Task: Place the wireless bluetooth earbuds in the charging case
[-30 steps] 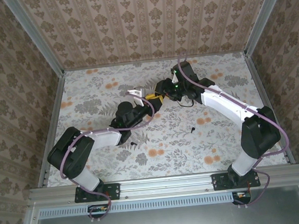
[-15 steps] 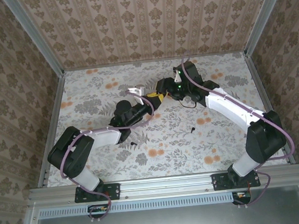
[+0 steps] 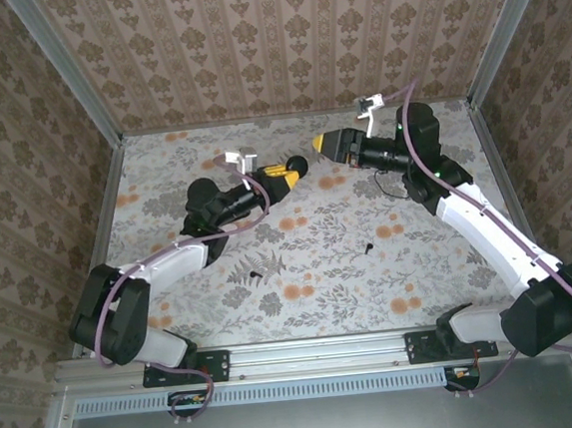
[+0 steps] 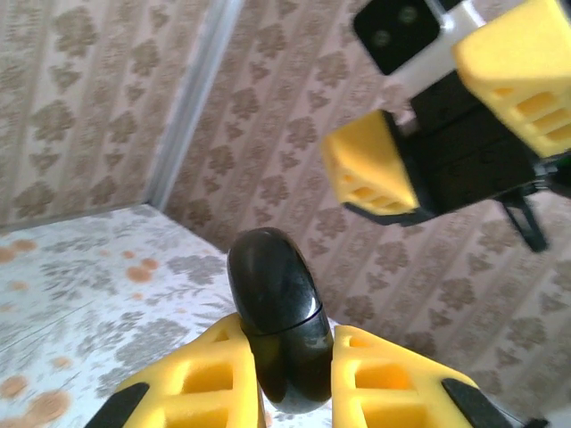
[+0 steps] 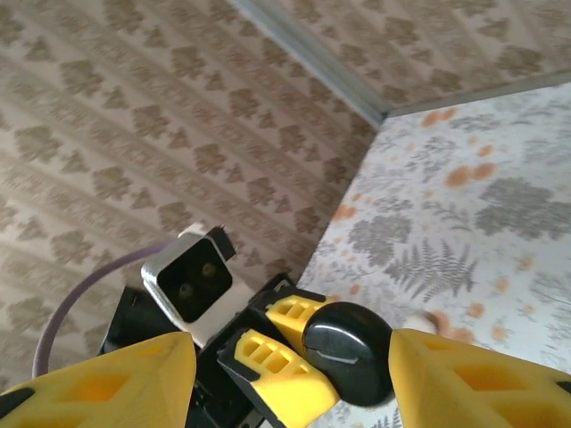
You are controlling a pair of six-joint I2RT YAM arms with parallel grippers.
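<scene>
The charging case point(image 4: 272, 294), a round glossy black shell with its lid closed, is held off the table, and my left gripper point(image 4: 287, 374) is shut on its lower half. From above, the case point(image 3: 298, 164) sits at the tip of the left gripper point(image 3: 285, 177). My right gripper point(image 3: 324, 143) faces it from the right, open and a short gap away. In the right wrist view the case point(image 5: 348, 352) shows between the spread yellow fingers point(image 5: 98, 383) but beyond them. Two tiny black earbuds lie on the cloth, one point(image 3: 254, 274) and the other point(image 3: 367, 246).
A floral cloth point(image 3: 333, 290) covers the table, with patterned walls on three sides and metal posts at the back corners point(image 3: 120, 136). Both arms reach toward the back middle. A thin black cable point(image 3: 396, 186) lies under the right arm.
The two grippers, close together a second ago, have drawn apart. The right one pulled back to the right and up, and the left one swung left, keeping the case.
</scene>
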